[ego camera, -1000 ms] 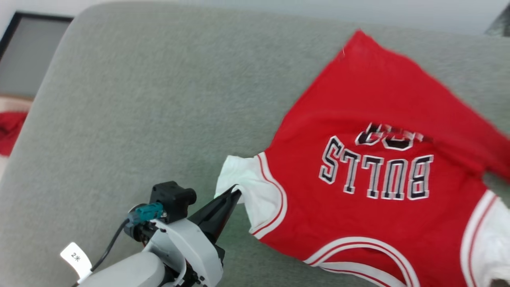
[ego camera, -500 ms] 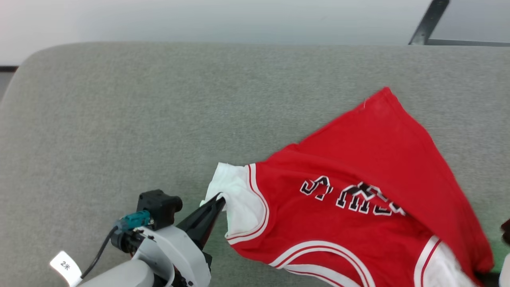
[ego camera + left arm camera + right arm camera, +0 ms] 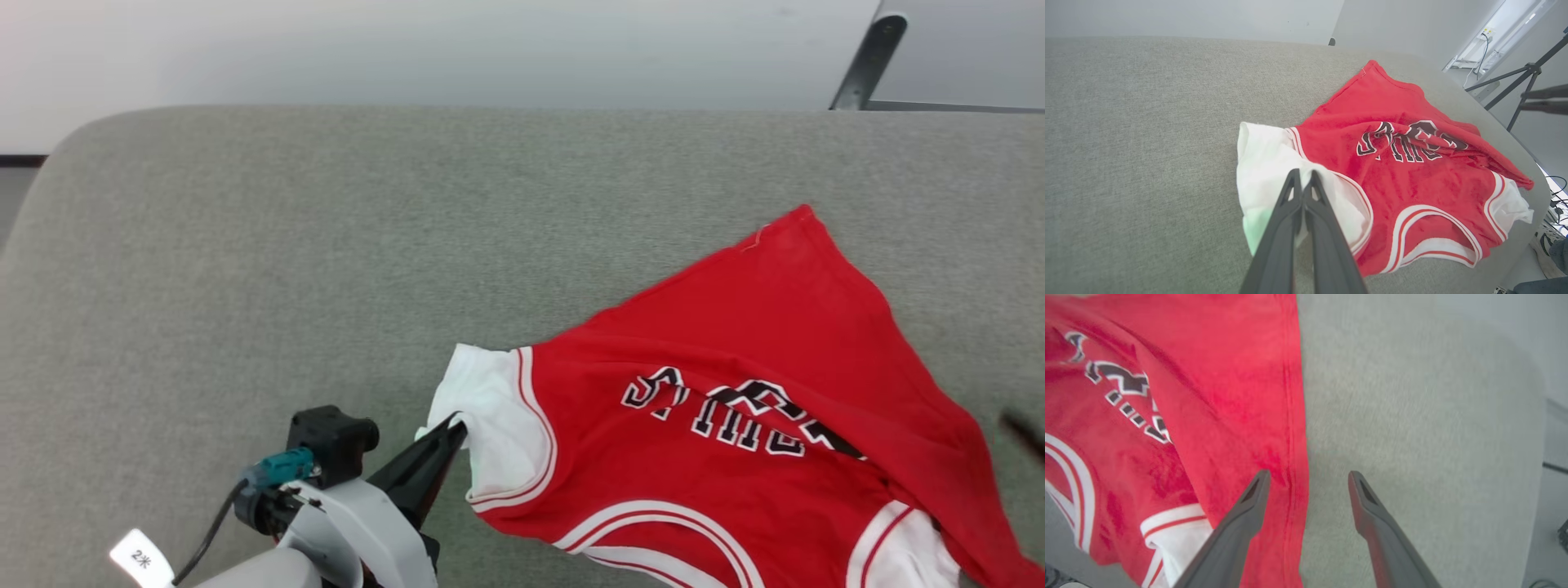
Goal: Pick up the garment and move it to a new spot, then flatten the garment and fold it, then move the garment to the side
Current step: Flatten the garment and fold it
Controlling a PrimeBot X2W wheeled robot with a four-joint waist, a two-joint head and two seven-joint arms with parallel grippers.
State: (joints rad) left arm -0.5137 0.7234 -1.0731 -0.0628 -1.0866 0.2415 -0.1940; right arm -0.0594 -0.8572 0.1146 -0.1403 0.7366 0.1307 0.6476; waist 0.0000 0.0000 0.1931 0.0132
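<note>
The garment [image 3: 718, 425] lies rumpled on the right part of the grey surface [image 3: 286, 269]. A slack fold of red hangs over the lower half of its lettering [image 3: 735, 408], and its near corner sits close to the surface's edge.

The fingers of the left gripper [image 3: 1302, 173] are pinched shut on the white sleeve panel [image 3: 1261, 163], holding only a thin bite of cloth. The right gripper [image 3: 1308, 475] has its fingers spread wide and empty, one over the red hem [image 3: 1292, 416] and one over bare surface.

The likely risks:
- A sideways pull from the left could slip the sleeve free.
- That pull could also drag the jersey along bunched up, pressing the fold into a crease.
- The right fingers could close short of the hem, or catch two layers at once.
- Any tug toward the near edge could send the corner sliding off.
</note>
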